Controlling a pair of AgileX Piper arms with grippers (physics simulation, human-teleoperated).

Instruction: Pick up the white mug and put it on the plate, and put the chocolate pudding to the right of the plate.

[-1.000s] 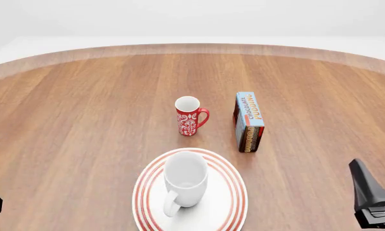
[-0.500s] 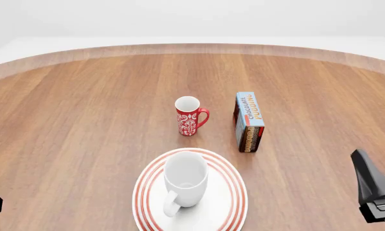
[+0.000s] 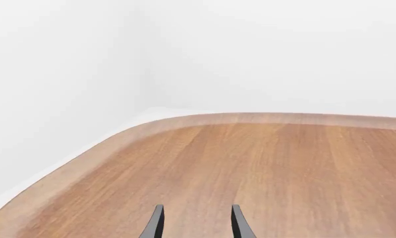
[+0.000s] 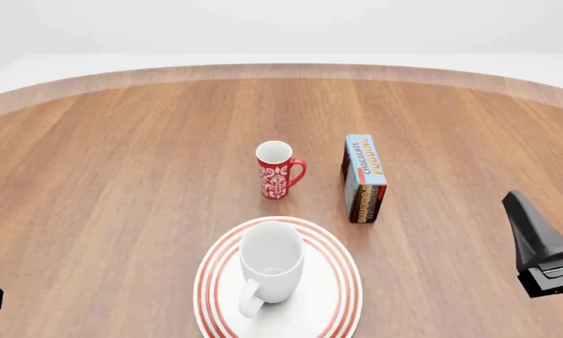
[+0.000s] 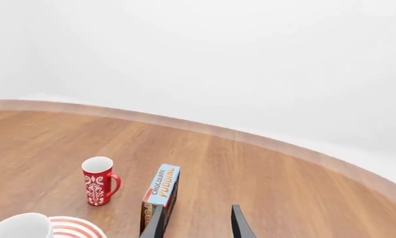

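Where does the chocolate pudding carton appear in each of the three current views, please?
Front view: chocolate pudding stands right of centre, beside the red mug.
Right wrist view: carton low in the picture, next to the same red mug.
Left wrist view: not in it.
Shared landmark: the red mug.

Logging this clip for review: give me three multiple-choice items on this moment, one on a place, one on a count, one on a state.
1. Where is the white mug?
A. on the plate
B. beside the red mug
C. in the right tool

2. How many mugs are on the table?
A. one
B. two
C. three

3. What state is the pudding in?
A. held by the right tool
B. lying on the plate
C. free on the table, beyond the plate and right of the red mug

Answers: 1 A, it stands upright inside the red rings; 2 B, one white, one red; 3 C, no tool touches it, and the right wrist view shows open fingers short of it.
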